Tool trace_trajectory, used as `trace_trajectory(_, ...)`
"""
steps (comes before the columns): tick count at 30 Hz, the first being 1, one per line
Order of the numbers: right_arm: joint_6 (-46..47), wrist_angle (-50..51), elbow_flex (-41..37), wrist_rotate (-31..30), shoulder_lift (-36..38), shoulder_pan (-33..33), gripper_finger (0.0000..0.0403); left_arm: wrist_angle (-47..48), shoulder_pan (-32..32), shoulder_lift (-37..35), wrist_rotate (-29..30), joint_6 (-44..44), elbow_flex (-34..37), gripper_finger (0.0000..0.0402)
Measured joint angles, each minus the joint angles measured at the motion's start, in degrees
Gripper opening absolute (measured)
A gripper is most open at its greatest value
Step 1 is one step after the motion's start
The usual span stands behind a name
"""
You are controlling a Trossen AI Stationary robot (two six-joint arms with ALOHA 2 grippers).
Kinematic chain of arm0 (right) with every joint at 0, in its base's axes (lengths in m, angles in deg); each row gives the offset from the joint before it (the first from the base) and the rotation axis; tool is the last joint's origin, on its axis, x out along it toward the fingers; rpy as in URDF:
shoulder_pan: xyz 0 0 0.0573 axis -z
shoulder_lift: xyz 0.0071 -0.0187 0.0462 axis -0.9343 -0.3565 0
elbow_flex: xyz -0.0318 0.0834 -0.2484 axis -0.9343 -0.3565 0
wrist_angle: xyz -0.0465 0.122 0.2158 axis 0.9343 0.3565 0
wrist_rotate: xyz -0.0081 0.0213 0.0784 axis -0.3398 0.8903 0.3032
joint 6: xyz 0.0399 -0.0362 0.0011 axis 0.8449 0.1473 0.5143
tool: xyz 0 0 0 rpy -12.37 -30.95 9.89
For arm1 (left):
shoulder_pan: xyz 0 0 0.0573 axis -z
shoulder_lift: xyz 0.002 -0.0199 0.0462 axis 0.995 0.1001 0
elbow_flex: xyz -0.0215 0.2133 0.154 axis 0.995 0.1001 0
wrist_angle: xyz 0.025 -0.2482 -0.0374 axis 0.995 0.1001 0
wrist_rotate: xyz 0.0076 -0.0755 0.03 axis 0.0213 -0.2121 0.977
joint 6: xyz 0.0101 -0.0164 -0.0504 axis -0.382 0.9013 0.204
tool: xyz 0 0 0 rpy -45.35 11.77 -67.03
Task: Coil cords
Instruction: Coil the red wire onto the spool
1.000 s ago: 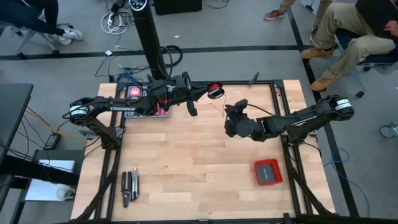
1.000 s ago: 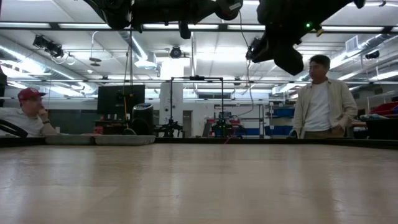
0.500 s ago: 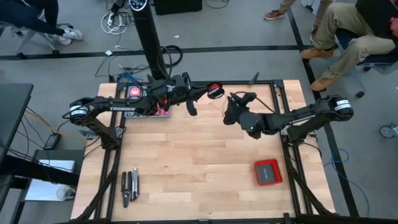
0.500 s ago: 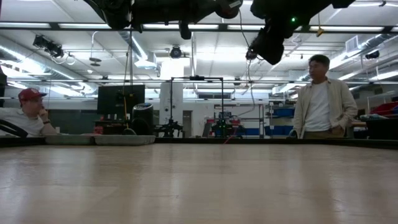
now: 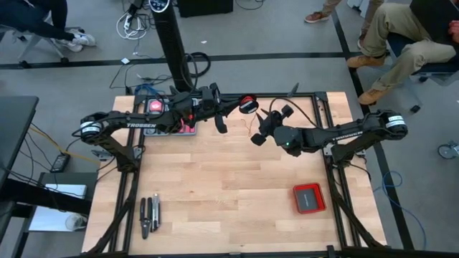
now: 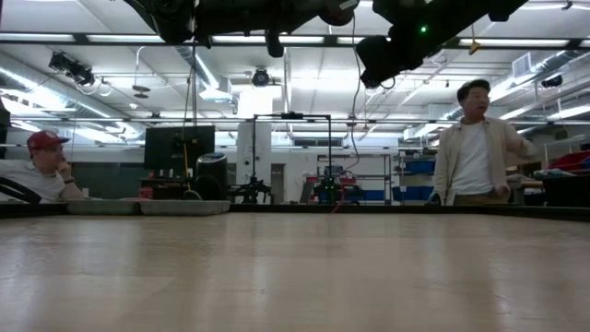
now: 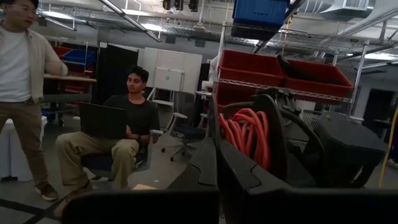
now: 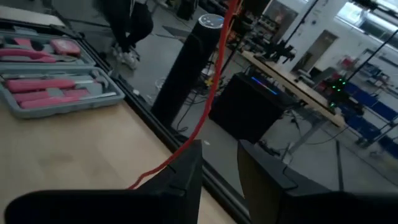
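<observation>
- The red wire (image 5: 247, 104) sits wound on a small black spool, upper centre of the high view, held up above the far edge of the desk (image 5: 215, 186). In the left wrist view the coil (image 7: 245, 134) shows as several thick red turns right of centre.
- A free length of the same wire (image 8: 205, 106) runs diagonally through the right wrist view, from the top centre down to the fingertips at the bottom.
- The left pincer (image 5: 244, 106) is clamped on the spool; its fingers are together on it.
- The right pincer (image 5: 267, 123) stands just right of the spool in the high view, raised off the desk. Its fingers (image 8: 180, 171) are apart, with the wire passing at or between them; whether they touch it cannot be told.
- Judged step: guiding the free strand onto the spool, 1 turn at a time.
- To do it well: keep the spool steady in the left pincer, keep light tension on the strand, and lay each turn beside the last. A slack strand would likely loop off the spool; a hard pull could drag the spool from its grip.
- Readable writing: "TROSSEN" in white on the left arm (image 5: 140, 123), left of centre in the high view. The same text is legible on the right arm, right of centre.
- Elsewhere: a flat red box (image 5: 309, 198) at lower right, a grey tool case (image 8: 50, 74) with pink-handled tools.
</observation>
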Motion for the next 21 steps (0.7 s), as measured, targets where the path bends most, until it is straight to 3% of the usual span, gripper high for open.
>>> trace_trajectory(9, 7.51, 8.37, 0.00, 0.53, 0.35, -2.12, 0.0086, 0.46, -0.02, 0.02, -0.03, -1.24, 0.00, 0.0000)
trace_trajectory(14, 12.84, 13.35, -0.02, 4.71, 0.27, -1.72, 0.0073, 0.42, 0.00, 0.02, -0.04, -1.24, 0.00, 0.0000)
trace_trajectory(21, 14.29, 13.23, -0.02, 4.83, 0.22, -0.58, 0.0066, 0.36, -0.02, 0.02, -0.47, -1.24, 0.00, 0.0000)
